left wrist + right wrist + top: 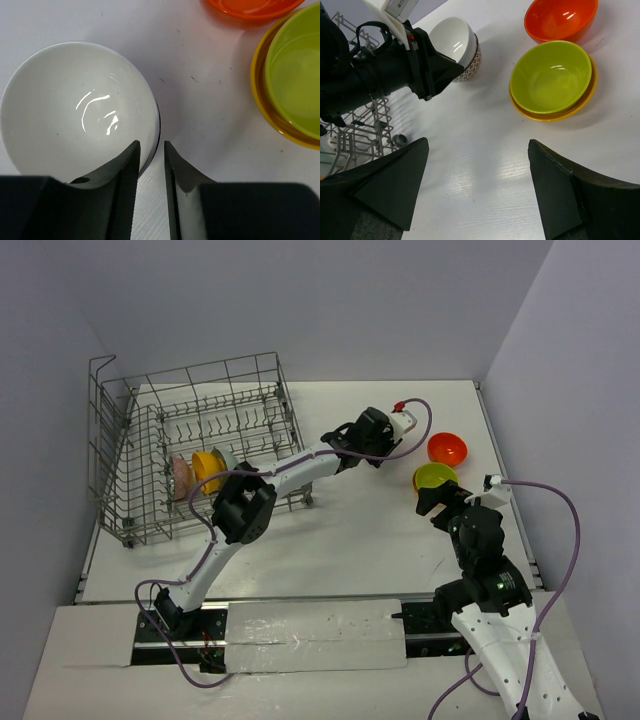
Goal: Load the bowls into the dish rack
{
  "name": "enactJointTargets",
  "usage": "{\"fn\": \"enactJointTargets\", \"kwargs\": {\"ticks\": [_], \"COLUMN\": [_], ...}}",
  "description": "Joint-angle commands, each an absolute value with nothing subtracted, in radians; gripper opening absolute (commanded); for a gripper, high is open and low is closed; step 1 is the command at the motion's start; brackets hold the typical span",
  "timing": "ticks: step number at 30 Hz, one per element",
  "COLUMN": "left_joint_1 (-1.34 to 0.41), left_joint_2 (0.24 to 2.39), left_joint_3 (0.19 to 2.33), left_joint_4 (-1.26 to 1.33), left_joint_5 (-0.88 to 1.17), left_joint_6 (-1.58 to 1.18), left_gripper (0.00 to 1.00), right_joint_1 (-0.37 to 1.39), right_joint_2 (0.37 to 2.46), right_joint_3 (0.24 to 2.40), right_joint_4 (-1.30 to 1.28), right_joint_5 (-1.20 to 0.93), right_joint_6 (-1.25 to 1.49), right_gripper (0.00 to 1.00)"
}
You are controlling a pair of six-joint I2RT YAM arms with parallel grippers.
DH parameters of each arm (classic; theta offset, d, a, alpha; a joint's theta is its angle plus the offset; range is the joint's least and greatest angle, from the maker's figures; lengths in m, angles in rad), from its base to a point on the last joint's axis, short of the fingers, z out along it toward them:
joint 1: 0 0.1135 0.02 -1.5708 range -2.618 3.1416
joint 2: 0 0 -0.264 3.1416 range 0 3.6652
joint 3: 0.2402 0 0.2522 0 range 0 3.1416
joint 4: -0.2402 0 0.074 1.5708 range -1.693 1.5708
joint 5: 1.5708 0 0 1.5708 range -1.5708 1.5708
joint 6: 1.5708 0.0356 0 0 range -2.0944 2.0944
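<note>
Right gripper (477, 145): spread wide, empty, near lime bowl (550, 80).
Left gripper (151, 142): closing around white bowl's rim, not yet gripping, on table (350, 540).
Handling: stiff, glossy, probably slippery and breakable; rim grip suits.
Rack (125, 455): far left, orange bowl (208, 470) inside.

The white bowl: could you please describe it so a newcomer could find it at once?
Look right of the dish rack. The left gripper straddles the rim of the white bowl. Beside it sit an orange bowl and a lime green bowl; only it is white, patterned outside.
</note>
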State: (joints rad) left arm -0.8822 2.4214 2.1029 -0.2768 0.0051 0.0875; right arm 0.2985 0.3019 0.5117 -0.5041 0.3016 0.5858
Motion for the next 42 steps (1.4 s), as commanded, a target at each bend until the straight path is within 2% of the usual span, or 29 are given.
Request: {"fn": "enactJointTargets", "kwargs": {"ticks": [1,7,14,21,33,37,40,42], "left_joint_1": [-0.882,-0.882,-0.882,-0.885,-0.954,-0.986,-1.002,-1.003], "left_joint_2": [2.388,2.388,2.368,2.297,2.103,2.063,2.034,2.028], "left_joint_3": [2.112,2.103,2.068,2.043,1.738,1.671,1.628,1.615], "left_joint_4": [-0.226,-0.229,-0.232,-0.287,-0.319,-0.331,-0.321,-0.318], "left_joint_5": [0.005,0.011,0.023,0.049,0.005,-0.067,-0.097,-0.101], "left_joint_6": [0.087,0.078,0.077,0.054,0.009,-0.044,-0.061,-0.074], "left_gripper": [0.3,0.14,0.0,0.0,0.0,0.01,0.05,0.12], "right_joint_1": [0.299,0.299,0.301,0.299,0.299,0.299,0.299,0.299], "right_joint_2": [0.295,0.291,0.295,0.29,0.288,0.287,0.287,0.29], "right_joint_3": [0.535,0.534,0.532,0.531,0.526,0.526,0.523,0.523], "right_joint_4": [-0.503,-0.502,-0.499,-0.497,-0.486,-0.485,-0.483,-0.479], "right_joint_5": [0.307,0.307,0.304,0.305,0.308,0.307,0.305,0.304], "right_joint_6": [0.584,0.583,0.583,0.584,0.581,0.581,0.58,0.58], "right_gripper": [0.88,0.87,0.87,0.87,0.87,0.87,0.87,0.87]}}
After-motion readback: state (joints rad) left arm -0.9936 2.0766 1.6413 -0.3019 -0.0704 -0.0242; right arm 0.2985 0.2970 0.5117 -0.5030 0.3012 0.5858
